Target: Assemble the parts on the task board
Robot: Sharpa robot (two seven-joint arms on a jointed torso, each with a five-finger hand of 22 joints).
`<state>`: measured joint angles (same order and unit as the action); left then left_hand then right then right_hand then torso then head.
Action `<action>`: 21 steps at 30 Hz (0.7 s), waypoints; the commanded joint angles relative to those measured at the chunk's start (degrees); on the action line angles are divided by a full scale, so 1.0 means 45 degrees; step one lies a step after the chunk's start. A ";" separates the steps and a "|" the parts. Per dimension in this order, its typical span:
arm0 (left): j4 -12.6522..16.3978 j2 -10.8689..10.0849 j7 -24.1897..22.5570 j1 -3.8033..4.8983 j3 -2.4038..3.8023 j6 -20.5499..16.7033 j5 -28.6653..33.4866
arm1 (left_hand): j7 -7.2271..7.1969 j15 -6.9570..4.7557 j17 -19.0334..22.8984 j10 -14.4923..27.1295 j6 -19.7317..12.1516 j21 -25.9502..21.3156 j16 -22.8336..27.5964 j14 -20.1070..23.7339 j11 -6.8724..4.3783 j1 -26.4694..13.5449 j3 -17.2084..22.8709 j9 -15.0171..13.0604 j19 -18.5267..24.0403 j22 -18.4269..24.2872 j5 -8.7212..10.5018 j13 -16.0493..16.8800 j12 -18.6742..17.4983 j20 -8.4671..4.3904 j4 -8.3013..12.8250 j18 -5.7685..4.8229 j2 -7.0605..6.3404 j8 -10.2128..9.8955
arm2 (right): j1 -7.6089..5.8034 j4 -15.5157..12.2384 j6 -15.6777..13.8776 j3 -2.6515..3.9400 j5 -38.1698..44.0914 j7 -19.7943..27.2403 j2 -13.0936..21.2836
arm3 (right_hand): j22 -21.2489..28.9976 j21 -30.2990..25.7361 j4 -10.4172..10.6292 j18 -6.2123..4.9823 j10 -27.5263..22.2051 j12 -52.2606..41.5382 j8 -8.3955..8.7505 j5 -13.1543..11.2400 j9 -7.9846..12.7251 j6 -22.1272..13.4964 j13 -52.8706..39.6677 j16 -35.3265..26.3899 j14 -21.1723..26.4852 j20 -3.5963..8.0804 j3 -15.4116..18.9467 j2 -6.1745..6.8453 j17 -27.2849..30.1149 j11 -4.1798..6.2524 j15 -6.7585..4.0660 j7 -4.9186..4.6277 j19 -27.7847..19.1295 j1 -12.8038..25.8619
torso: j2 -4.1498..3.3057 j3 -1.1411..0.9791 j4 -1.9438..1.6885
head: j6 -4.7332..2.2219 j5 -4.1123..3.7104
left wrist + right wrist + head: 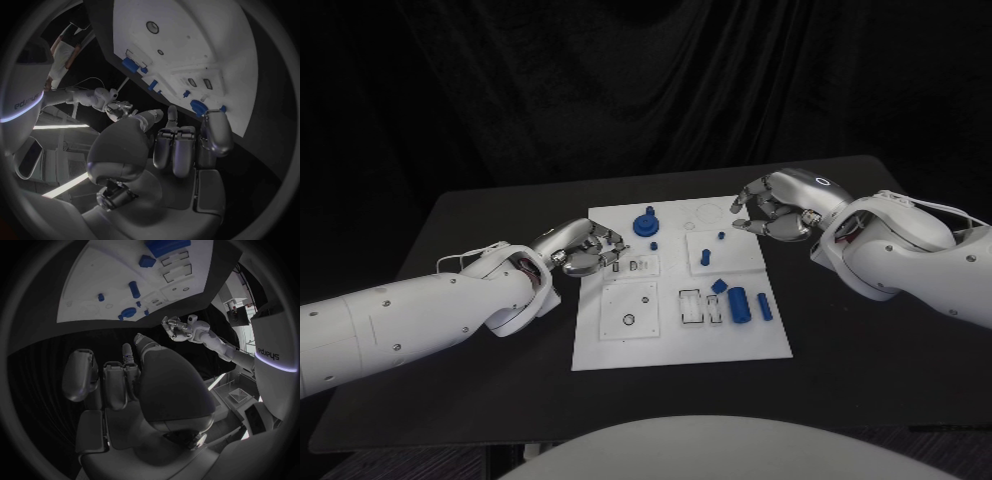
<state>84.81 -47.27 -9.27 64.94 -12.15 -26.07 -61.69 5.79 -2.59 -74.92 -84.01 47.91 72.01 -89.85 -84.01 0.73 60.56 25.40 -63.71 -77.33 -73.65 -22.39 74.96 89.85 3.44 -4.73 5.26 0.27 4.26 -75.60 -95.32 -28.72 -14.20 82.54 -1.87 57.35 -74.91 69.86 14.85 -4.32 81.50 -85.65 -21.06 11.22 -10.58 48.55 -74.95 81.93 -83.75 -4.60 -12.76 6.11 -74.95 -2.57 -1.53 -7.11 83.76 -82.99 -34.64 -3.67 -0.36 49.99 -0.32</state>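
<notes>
I've got both hands curled with nothing in them: left robot hand point(589, 247) at the task board point(678, 345) edge, right robot hand point(772, 207) over its far corner.

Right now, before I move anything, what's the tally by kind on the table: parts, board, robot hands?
blue parts: 9, as far as the head view lets me tell
task board: 1
robot hands: 2 (left robot hand, right robot hand)
Total: 12
</notes>
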 commanded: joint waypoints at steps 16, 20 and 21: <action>0.0560 -0.0869 -0.1557 -0.0487 0.0015 -0.0532 0.0038 | 0.0146 0.0148 -0.3351 -0.1330 -0.0400 0.0003 -0.0033 -0.1332 0.0144 0.0335 -0.0011 0.0615 0.0014 -0.0097 -0.0194 0.3343 0.0033 0.0183 -0.0026 0.0037 0.0001 -0.0135 | 0.1060 -0.0856 0.0493 0.0000 0.2137 -0.2555 0.0125 | -0.2755 0.2303 0.0269 0.0499 0.1889 -0.0968 -0.0338 -0.0207 -0.0457 0.0366 -0.3345 0.1035 -0.1171 0.0217 0.1019 0.0084 -0.2356 0.0199 -0.0192 0.0211 0.0786 0.0709 | -0.0023 0.0032 -0.0040 | 0.0003 0.0043; 0.0549 -0.0874 -0.1655 -0.0668 0.0015 -0.0568 0.0038 | 0.0144 0.0168 -0.3351 -0.1330 -0.0284 0.0038 -0.0033 -0.1332 0.0170 0.0373 -0.0027 0.0700 -0.0013 -0.0141 -0.0243 0.3343 0.0033 0.0202 -0.0040 0.0028 0.0001 -0.0093 | 0.1192 -0.1035 0.0732 0.0001 0.2489 -0.2874 0.0164 | -0.2768 0.2366 0.0303 0.0509 0.1889 -0.0968 -0.0335 -0.0253 -0.0477 0.0363 -0.3345 0.1047 -0.1174 0.0217 0.1097 0.0118 -0.2369 0.0200 -0.0192 0.0213 0.0797 0.0815 | -0.0060 0.0048 -0.0049 | 0.0003 0.0073; 0.0536 -0.0867 -0.1674 -0.0710 0.0015 -0.0575 0.0038 | 0.0144 0.0168 -0.3351 -0.1330 -0.0284 0.0038 -0.0033 -0.1332 0.0170 0.0373 -0.0027 0.0700 -0.0013 -0.0141 -0.0243 0.3343 0.0033 0.0202 -0.0040 0.0028 0.0001 -0.0093 | 0.1230 -0.1076 0.0815 0.0001 0.2542 -0.2948 0.0177 | -0.2775 0.2394 0.0304 0.0515 0.1889 -0.0968 -0.0334 -0.0255 -0.0478 0.0362 -0.3345 0.1063 -0.1179 0.0217 0.1104 0.0123 -0.2389 0.0200 -0.0192 0.0214 0.0804 0.0822 | -0.0066 0.0058 -0.0058 | 0.0003 0.0073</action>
<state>87.12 -51.28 -14.74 61.88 -12.14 -27.72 -61.69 6.36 -2.14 -74.92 -84.03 46.46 72.01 -89.85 -84.05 1.14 61.51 25.40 -60.61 -77.42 -74.19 -23.16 74.96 89.85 3.93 -4.73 5.26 0.34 3.77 -70.30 -99.83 -27.04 -14.22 90.75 -11.38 58.02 -74.91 80.37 16.28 -3.09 83.99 -89.86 -22.37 10.33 -12.65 49.83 -74.93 86.54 -84.00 -3.99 -8.21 6.70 -74.94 -1.89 -2.12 -6.20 83.96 -79.66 -34.81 -3.46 -0.57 49.99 -0.04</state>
